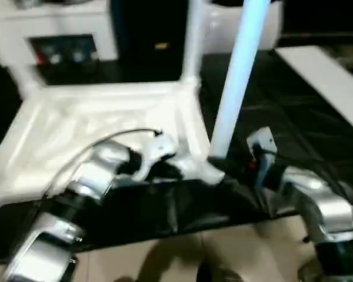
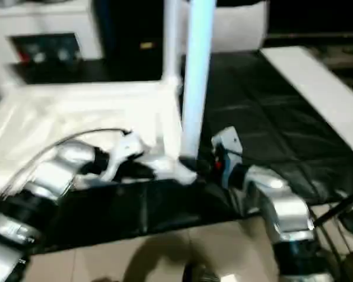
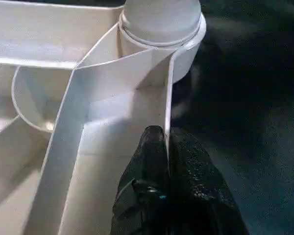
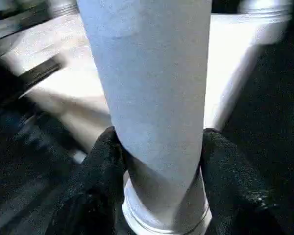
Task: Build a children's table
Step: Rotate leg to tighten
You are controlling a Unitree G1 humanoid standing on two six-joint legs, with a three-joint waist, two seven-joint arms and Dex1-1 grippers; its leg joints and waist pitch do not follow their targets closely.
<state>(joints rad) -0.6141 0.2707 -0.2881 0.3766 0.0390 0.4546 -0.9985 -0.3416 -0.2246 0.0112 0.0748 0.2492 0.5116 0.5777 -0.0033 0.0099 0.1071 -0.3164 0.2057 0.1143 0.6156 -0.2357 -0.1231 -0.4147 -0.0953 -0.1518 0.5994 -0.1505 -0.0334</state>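
Observation:
The children's table top (image 1: 76,129) lies upside down on the black cover, ribbed underside up. One white leg (image 1: 193,41) stands in its far right corner socket. A second leg (image 1: 235,76) rises from the near right corner socket (image 3: 161,19). My left gripper (image 3: 164,134) is shut on the thin rim wall (image 3: 167,98) of the top, just beside that socket. My right gripper (image 4: 159,147) is shut on the lower part of the second leg (image 4: 152,73), one black finger (image 4: 103,161) on each side, just above the socket.
The black-covered work surface (image 1: 282,117) stretches to the right of the top. A long white board (image 1: 323,76) lies at its right edge. White furniture (image 1: 53,23) stands behind the top. The surface's front edge runs under my forearms, with tiled floor (image 1: 223,252) below.

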